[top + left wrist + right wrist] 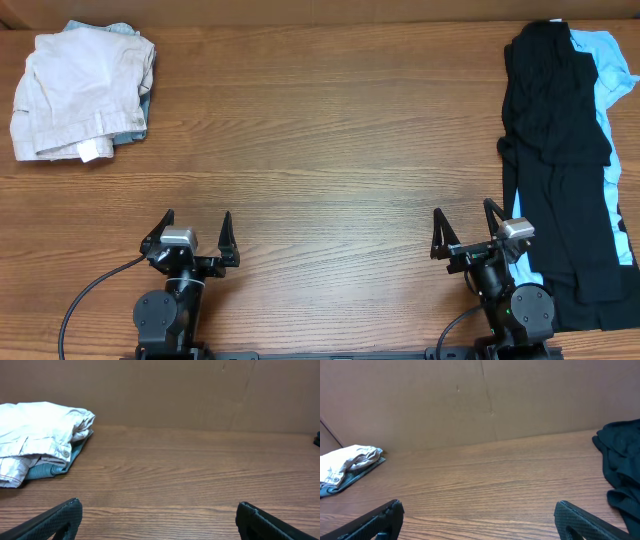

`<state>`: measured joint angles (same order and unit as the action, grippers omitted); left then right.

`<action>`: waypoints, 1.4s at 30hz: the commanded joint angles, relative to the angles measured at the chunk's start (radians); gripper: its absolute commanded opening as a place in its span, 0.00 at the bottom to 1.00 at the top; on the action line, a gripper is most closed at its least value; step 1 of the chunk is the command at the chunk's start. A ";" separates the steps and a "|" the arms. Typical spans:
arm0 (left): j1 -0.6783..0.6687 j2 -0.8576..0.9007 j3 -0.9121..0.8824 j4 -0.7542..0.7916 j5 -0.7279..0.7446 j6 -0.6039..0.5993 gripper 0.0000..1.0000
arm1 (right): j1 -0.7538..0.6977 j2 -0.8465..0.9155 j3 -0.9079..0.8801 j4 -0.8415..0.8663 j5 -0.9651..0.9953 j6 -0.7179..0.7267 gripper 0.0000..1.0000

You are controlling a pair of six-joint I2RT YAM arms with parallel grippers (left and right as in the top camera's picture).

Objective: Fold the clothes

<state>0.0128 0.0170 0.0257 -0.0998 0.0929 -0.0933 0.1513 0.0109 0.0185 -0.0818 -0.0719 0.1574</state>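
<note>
Lying in a long, crumpled heap along the right edge of the wooden table (320, 150), the black garment (555, 150) is seen spread over a light blue shirt (610, 60). The shirt's fabric is left showing along the heap's far and right sides. Whether the black cloth is made up of one piece or several cannot be told from the overhead view. The heap is pictured unfolded and is held by neither gripper.

The right gripper (463, 210) is positioned just beside the heap's near-left end, its two fingers spread wide apart with nothing between them. In the right wrist view only bare wood is framed by the fingers, with black fabric glimpsed off to the right. The left gripper (197, 216) is placed at the front left of the table, well apart from the heap, its fingers likewise parted and nothing gripped.

At the far left corner a pale folded garment (80, 90) is stacked on a teal piece (50, 467), with a small white tag showing at its near edge. A black cable (85, 300) is curved from the left gripper toward the front edge. A plain brown wall (160, 390) is seen behind the table.
</note>
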 commanded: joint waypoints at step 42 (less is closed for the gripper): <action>0.000 0.034 -0.010 0.001 -0.059 0.027 1.00 | -0.003 -0.007 -0.011 0.005 0.000 0.002 1.00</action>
<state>0.0128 0.0490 0.0257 -0.1009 0.0479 -0.0933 0.1513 0.0109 0.0185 -0.0814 -0.0715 0.1570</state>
